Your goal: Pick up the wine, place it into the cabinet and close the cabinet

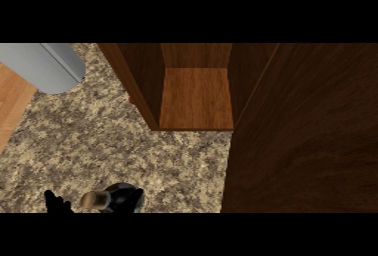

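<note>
Left hand [56, 202], fingers up and spread, is seen at bottom left, not touching the wine [118, 198] just to its right; open cabinet [196, 97] lies well above, w/ door swung right.

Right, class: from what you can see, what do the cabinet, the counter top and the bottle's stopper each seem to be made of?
The cabinet looks like dark brown wood with a smooth finish: grain lines run along its shelf and door. The counter top looks like polished stone, perhaps granite, speckled tan and grey. The stopper of the wine bottle looks like cork, pale tan and matte, though that is uncertain.
</note>
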Controlling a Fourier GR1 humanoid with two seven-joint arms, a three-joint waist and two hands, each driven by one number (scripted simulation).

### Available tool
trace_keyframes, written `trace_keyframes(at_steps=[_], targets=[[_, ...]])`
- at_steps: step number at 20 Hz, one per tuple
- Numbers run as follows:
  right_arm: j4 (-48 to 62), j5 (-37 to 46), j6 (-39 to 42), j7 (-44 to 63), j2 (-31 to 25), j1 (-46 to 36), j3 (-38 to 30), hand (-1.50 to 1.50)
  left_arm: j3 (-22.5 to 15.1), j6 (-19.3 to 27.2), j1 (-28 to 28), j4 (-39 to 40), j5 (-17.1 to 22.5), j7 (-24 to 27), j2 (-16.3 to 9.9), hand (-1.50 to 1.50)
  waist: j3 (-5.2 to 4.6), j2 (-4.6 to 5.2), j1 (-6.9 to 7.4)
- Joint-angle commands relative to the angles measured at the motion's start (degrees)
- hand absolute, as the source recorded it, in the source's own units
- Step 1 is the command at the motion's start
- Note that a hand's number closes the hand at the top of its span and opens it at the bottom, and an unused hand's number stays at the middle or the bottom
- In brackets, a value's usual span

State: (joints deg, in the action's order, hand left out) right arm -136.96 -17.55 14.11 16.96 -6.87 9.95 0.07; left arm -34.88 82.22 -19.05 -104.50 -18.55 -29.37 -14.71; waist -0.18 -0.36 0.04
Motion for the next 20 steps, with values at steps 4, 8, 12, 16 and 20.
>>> trace_keyframes(at_steps=[4, 8, 12, 16, 20], targets=[[-3.09, -4.07, 0.0, 1.43, 0.04, 0.4, -1.76, -1.5, 0.87, 2.0, 3.9, 3.41, 10.79, 5.99, -0.89, -1.5, -0.08, -0.01, 0.31], [-6.11, -5.79, 0.71, 2.55, -0.72, 1.79, -2.37, -1.5, 0.63, 0.66, 3.16, 5.56, 13.07, 11.07, 3.25, -1.5, -0.13, -0.13, 0.2], [-2.09, -5.99, 0.93, 0.77, -0.64, -0.88, -4.05, -1.5, 7.93, -7.07, 4.56, 4.76, 20.27, 13.82, 1.98, -1.5, -0.08, -0.01, 0.51], [-7.91, -4.17, -0.5, 4.3, -0.12, 1.81, -1.17, -1.5, 8.97, -9.88, 1.81, 9.81, 22.92, 22.4, 8.42, -1.5, -0.24, -0.28, 0.36], [-4.92, -3.06, 0.19, 1.06, 0.34, 1.76, -1.48, -1.5, 13.73, -18.22, -0.03, 12.2, 28.67, 33.44, 13.79, -1.5, -0.16, -0.23, 0.67]])
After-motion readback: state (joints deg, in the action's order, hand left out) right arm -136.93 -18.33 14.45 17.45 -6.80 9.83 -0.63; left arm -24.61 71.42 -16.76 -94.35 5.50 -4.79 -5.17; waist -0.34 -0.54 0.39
